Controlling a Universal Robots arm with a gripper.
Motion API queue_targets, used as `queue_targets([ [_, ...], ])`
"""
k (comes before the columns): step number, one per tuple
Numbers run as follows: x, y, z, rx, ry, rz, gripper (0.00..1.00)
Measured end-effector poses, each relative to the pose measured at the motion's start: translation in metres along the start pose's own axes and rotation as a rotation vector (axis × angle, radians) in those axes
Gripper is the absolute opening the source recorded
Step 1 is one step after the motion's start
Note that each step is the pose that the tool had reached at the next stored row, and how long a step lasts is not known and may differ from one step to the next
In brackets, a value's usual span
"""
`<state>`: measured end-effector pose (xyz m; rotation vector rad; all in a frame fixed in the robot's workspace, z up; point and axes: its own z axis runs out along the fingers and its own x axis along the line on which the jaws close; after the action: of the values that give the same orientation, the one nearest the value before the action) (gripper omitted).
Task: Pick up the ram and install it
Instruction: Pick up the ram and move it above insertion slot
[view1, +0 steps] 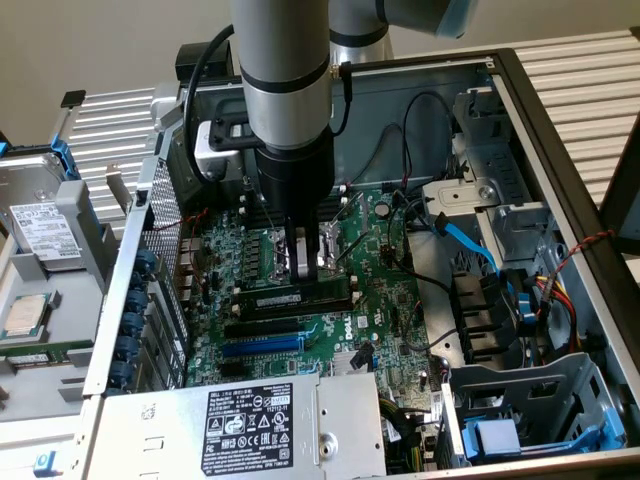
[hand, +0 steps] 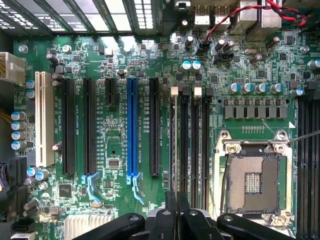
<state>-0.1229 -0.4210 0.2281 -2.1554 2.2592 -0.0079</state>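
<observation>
Green and crowded with components, a large motherboard (view1: 385, 300) is lying flat inside an open grey metal computer case (view1: 560, 130), and a silver-and-black robot arm (view1: 285, 70) is reaching straight down into it. At the arm's end the black gripper (view1: 307, 272) is standing over the bank of memory slots with its jaws pressed almost together. In the wrist view the two dark fingers (hand: 171, 210) are lying side by side with barely a gap. Right at the tips, the ram (view1: 295, 298) — a long, thin memory stick with a white label strip along its dark side — is standing on edge in one of the long slots, on the side of the bank towards the bright blue plastic expansion slot (view1: 262, 345). Whether the tips are pinching its top edge or only bearing on it, I cannot tell. Beside it, long black empty memory slots (hand: 196, 145) with white end clips are running parallel, and the square silver processor socket (hand: 255, 180) is sitting open just beyond them. Low in the exterior view, a grey power supply box (view1: 250, 420) with a black-and-white label is covering the near edge of the board. At the exterior view's left a silver hard drive (view1: 40, 235) is resting outside the case.
</observation>
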Motion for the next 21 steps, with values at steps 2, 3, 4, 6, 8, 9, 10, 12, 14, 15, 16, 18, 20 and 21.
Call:
queue_targets([
  [2,-0.0004,0.0001,0.0002,0.0013,0.0,0.0,0.12],
  [3,-0.0004,0.0001,0.0002,0.0018,-0.0001,0.0,0.12],
  [4,-0.0004,0.0001,0.0003,0.0026,-0.0001,0.0,0.12],
  [6,-0.0005,0.0002,0.0005,0.0042,-0.0002,0.0,0.12],
  [8,-0.0005,0.0003,0.0008,0.0059,-0.0004,0.0,0.12],
  [9,-0.0006,0.0005,0.0009,0.0071,-0.0005,0.0,0.12],
  [10,-0.0006,0.0006,0.001,0.0082,-0.0006,0.0,0.12],
  [12,-0.0005,0.0009,0.0011,0.0098,-0.0006,0.0,0.14],
  [14,-0.0005,0.0011,0.0011,0.0105,-0.0006,0.0,0.2],
  [15,-0.0005,0.0011,0.0012,0.0106,-0.0006,0.0,0.2],
  [16,-0.0005,0.0012,0.0012,0.0107,-0.0007,0.0,0.2],
  [18,-0.0005,0.0014,0.0012,0.0107,-0.0006,0.0,0.2],
  [20,-0.0005,0.0014,0.0012,0.0108,-0.0007,0.0,0.2],
  [21,-0.0005,0.0014,0.001,0.0108,-0.0008,0.0,0.2],
])
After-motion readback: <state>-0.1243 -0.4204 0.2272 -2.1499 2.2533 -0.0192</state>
